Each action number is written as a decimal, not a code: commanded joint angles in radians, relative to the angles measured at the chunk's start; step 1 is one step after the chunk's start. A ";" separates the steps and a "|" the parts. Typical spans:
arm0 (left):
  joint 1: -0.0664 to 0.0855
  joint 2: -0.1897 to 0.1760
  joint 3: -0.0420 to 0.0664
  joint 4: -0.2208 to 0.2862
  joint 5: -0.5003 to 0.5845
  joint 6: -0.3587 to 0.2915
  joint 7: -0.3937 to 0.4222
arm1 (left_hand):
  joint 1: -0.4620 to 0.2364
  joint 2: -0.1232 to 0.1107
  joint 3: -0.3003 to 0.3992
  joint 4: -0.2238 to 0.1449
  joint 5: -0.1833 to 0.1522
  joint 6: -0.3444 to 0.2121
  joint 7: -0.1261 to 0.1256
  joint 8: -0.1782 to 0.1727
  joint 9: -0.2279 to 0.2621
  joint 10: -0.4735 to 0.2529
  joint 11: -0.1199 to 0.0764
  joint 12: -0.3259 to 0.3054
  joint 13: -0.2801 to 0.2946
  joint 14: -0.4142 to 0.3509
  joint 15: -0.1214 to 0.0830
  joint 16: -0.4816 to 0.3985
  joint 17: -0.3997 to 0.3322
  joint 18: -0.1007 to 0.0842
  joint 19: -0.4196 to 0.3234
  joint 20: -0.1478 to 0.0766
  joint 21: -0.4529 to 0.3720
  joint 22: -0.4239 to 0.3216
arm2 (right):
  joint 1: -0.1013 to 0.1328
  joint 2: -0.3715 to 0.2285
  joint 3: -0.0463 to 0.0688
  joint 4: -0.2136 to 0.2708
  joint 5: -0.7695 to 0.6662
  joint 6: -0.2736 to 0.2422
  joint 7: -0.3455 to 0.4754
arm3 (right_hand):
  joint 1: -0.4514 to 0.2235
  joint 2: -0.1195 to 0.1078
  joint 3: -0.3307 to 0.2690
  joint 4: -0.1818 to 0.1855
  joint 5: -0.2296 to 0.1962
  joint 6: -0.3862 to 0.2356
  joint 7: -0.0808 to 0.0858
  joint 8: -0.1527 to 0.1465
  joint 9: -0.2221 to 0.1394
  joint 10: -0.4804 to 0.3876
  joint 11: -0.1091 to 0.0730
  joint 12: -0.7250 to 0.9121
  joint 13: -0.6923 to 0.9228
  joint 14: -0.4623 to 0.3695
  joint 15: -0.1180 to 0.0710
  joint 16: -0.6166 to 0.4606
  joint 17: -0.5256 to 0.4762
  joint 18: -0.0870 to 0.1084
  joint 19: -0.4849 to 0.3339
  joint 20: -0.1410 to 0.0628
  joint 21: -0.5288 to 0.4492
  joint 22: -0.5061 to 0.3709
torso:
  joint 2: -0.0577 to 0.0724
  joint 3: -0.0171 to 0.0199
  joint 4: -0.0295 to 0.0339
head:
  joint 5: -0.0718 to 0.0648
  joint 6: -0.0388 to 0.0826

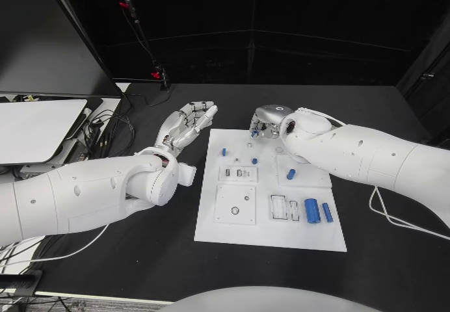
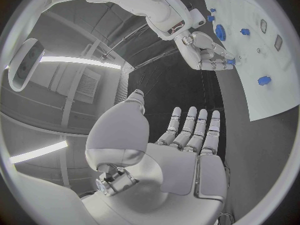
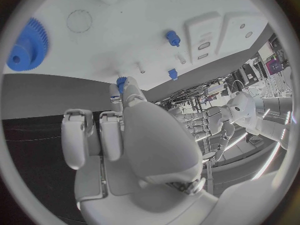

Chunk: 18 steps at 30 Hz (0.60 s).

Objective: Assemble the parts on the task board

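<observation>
Head view has the white board (image 1: 272,231) lying mid-table on the black table (image 1: 375,260), its long edges running toward twelve o'clock, with bare black tabletop all round it, widest at nine o'clock and at three. At nine o'clock of the board's far end the left hand (image 1: 188,123) hovers over bare table just off the board's edge, fingers straight and spread, holding nothing; the left wrist view shows the same flat palm (image 2: 187,150). At twelve o'clock, over the board's far edge, the right hand (image 1: 265,123) pinches a small blue gear (image 3: 122,81) between its fingertips, close above the board. On the board lie a blue pin (image 1: 223,152) near eleven o'clock, another blue piece (image 1: 291,174) right of centre, and two blue cylinders (image 1: 311,211) at four o'clock beside a slotted holder (image 1: 284,208). I cannot make out any readable writing.
</observation>
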<state>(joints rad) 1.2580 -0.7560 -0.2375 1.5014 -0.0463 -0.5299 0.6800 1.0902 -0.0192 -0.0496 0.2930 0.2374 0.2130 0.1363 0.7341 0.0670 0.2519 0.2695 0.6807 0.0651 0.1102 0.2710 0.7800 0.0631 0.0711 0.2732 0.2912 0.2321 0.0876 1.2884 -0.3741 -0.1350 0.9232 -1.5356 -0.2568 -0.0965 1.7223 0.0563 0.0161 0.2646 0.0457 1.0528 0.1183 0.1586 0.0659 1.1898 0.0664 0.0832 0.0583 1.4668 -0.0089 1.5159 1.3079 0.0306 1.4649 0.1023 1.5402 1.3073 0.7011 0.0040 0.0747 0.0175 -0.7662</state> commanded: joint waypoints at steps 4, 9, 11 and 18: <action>0.002 0.000 0.001 0.000 -0.006 0.009 0.289 | 0.002 0.010 0.006 0.001 0.006 0.009 0.163 -0.004 -0.001 0.009 0.001 0.000 -0.001 0.004 0.001 -0.003 0.001 0.013 -0.006 -0.001 0.003 0.000 | -0.001 0.007 0.001 -0.008 -0.029 -0.055 -0.002 | 0.003 -0.007 0.007 0.005 0.003 -0.004 0.005 -0.007 0.000 0.002 0.003 -0.008 0.002 0.064 0.010 0.005 -0.001 -0.011 0.061 0.006 -0.001 0.174 | 0.001 0.0000 -0.0001 | 0.000 -0.003; 0.002 0.001 0.001 -0.001 -0.006 0.009 0.287 | 0.002 0.010 0.006 0.001 0.006 0.009 0.163 -0.004 -0.001 0.009 0.001 0.000 -0.001 0.004 0.001 -0.003 0.001 0.013 -0.006 -0.001 0.003 0.000 | -0.003 0.013 0.001 -0.017 -0.029 -0.060 0.001 | 0.003 -0.007 0.007 0.005 0.003 -0.004 0.005 -0.007 0.000 0.002 0.003 -0.008 0.002 0.064 0.010 0.005 -0.001 -0.011 0.061 0.006 -0.001 0.174 | 0.000 0.0005 -0.0003 | 0.002 -0.006; 0.002 0.001 0.001 -0.001 -0.006 0.009 0.287 | 0.002 0.010 0.006 0.001 0.006 0.009 0.163 -0.004 -0.001 0.009 0.001 0.000 -0.001 0.004 0.001 -0.003 0.001 0.013 -0.006 -0.001 0.003 0.000 | -0.004 0.015 0.001 -0.020 -0.029 -0.059 0.000 | 0.003 -0.008 0.008 0.006 0.003 -0.005 0.005 -0.009 0.000 0.002 0.003 -0.010 0.002 0.064 0.010 0.005 -0.001 -0.011 0.061 0.006 -0.001 0.174 | 0.000 0.0004 0.0001 | 0.002 -0.006; 0.002 0.001 0.001 -0.001 -0.006 0.010 0.286 | 0.003 0.012 0.006 0.001 0.007 0.009 0.163 -0.005 -0.001 0.009 0.001 0.000 -0.001 0.004 0.001 -0.003 0.001 0.013 -0.005 -0.001 0.003 0.000 | -0.009 0.023 0.001 -0.033 -0.029 -0.055 0.000 | 0.002 -0.009 0.009 0.007 0.003 -0.006 0.006 -0.011 0.000 0.000 0.004 -0.013 0.002 0.064 0.011 0.005 -0.001 -0.011 0.060 0.007 -0.001 0.173 | 0.000 0.0002 -0.0004 | 0.002 -0.006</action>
<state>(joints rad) 1.2581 -0.7555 -0.2375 1.4995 -0.0463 -0.5292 0.6800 1.0931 -0.0163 -0.0495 0.2930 0.2374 0.2130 0.1363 0.7341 0.0670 0.2519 0.2695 0.6807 0.0651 0.1101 0.2709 0.7800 0.0631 0.0712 0.2733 0.2912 0.2321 0.0875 1.2773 -0.3527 -0.1346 0.8919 -1.5551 -0.2953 -0.0976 1.7210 0.0551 0.0211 0.2705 0.0455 1.0489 0.1216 0.1531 0.0658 1.1897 0.0665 0.0746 0.0591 1.4631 -0.0052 1.5159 1.3077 0.0305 1.4649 0.1022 1.5401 1.3073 0.7013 0.0042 0.0746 0.0196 -0.7726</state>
